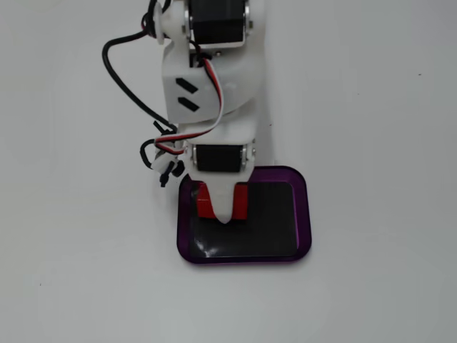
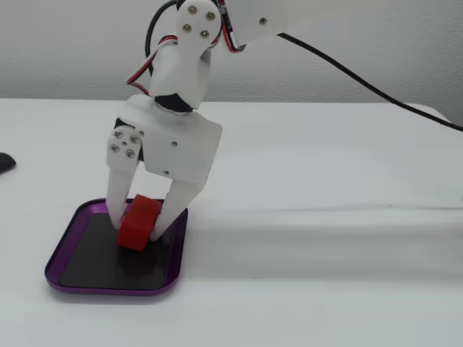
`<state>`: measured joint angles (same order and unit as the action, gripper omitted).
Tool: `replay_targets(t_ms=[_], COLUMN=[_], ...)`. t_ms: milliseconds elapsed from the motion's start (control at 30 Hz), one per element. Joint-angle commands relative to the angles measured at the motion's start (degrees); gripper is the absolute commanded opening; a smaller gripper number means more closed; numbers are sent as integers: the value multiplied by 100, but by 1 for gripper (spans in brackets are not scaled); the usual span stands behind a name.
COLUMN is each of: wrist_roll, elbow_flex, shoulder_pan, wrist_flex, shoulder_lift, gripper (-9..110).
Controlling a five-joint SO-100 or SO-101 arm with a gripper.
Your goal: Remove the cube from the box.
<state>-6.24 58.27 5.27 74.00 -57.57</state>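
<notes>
Inside the box, your gripper (image 2: 135, 228) clamps the tilted red cube (image 2: 138, 223); lift straight up before swinging clear.

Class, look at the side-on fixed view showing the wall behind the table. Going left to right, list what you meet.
Dark object at the left edge → purple tray → red block held in the end effector → black cable running off to the right.
</notes>
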Motion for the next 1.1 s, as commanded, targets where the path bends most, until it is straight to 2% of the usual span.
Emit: replay_targets(t_ms=[0,267,633,833,1067], wrist_roll=[-132,-229,-202,-158,-229], elbow_flex=[-149,-554,-694,211,2329], shoulder_pan=[9,-70,-88,-88,-88], wrist_flex=[9,422,765,686,44], shoulder_lift=[-79,-554,-2232,-3322,-4808], gripper=[0,0,0,0,0])
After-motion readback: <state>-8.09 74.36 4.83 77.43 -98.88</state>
